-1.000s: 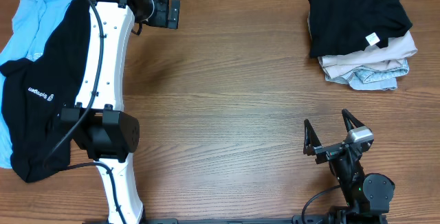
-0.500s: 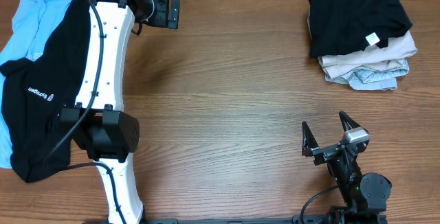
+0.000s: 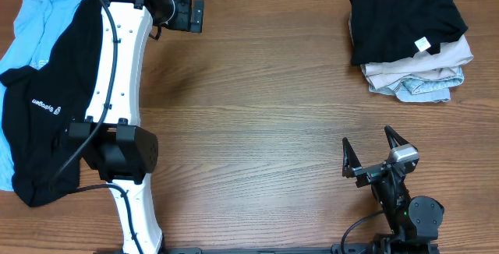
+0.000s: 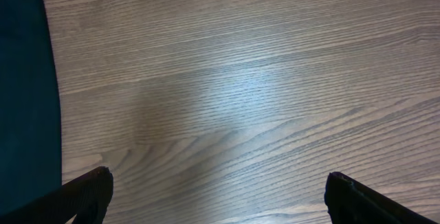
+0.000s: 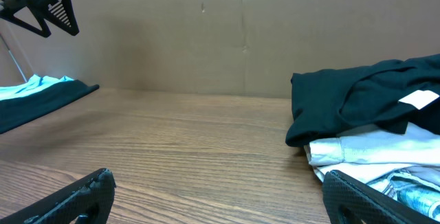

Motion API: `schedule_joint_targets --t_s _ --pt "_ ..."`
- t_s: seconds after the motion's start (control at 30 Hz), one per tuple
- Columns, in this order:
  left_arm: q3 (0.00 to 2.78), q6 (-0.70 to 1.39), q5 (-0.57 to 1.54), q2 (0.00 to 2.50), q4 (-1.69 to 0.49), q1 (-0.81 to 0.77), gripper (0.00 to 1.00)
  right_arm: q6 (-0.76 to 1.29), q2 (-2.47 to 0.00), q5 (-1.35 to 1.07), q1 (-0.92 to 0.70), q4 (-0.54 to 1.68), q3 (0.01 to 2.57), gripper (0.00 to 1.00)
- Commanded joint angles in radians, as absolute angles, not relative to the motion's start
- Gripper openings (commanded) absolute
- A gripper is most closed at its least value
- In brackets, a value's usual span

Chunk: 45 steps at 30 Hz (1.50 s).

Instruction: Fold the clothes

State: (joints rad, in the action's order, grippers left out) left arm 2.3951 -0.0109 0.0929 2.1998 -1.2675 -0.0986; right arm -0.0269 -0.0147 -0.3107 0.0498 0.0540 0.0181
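**Arms idle, next fold not begun**

The table (image 3: 265, 90) looks as it did a second ago. Both arms are still. Both arms' jaws stand wide apart and empty over bare wood.

The lettered black garment (image 3: 43, 106) lies loose over the light-blue one (image 3: 31, 20) at the left edge, partly hidden by the left arm (image 3: 117, 75). The black T-shirt (image 3: 401, 20) tops the folded stack at the far right corner. The lettering is too small to read.
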Motion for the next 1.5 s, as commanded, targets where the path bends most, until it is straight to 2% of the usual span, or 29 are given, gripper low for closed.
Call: schedule_joint_targets --t_s 0.0,0.4,0.7,0.77,1.03,1.3,1.47 --pt "2.410 -0.023 0.101 2.203 -1.267 -0.099 1.00 -0.031 -0.003 -0.315 0.043 0.054 0.008 1.00" --pt "2.409 -0.023 0.100 2.203 -1.267 -0.099 1.00 -0.031 -0.003 -0.315 0.043 0.054 0.008 1.00" --pt "2.380 -0.022 0.057 2.090 -1.287 -0.112 1.00 -0.031 -0.003 -0.315 0.043 0.054 0.008 1.00" --pt "2.294 -0.022 0.073 2.026 -1.216 -0.112 1.00 -0.031 -0.003 -0.315 0.043 0.054 0.008 1.00" --pt "1.584 -0.022 0.131 1.610 -0.571 -0.112 1.00 -0.031 -0.003 -0.315 0.043 0.054 0.008 1.00" --pt "1.077 -0.055 0.120 1.228 -0.338 -0.111 1.00 -0.031 -0.003 -0.315 0.043 0.054 0.008 1.00" --pt "0.751 -0.068 0.114 0.968 -0.116 -0.110 1.00 -0.031 -0.003 -0.315 0.043 0.054 0.008 1.00"
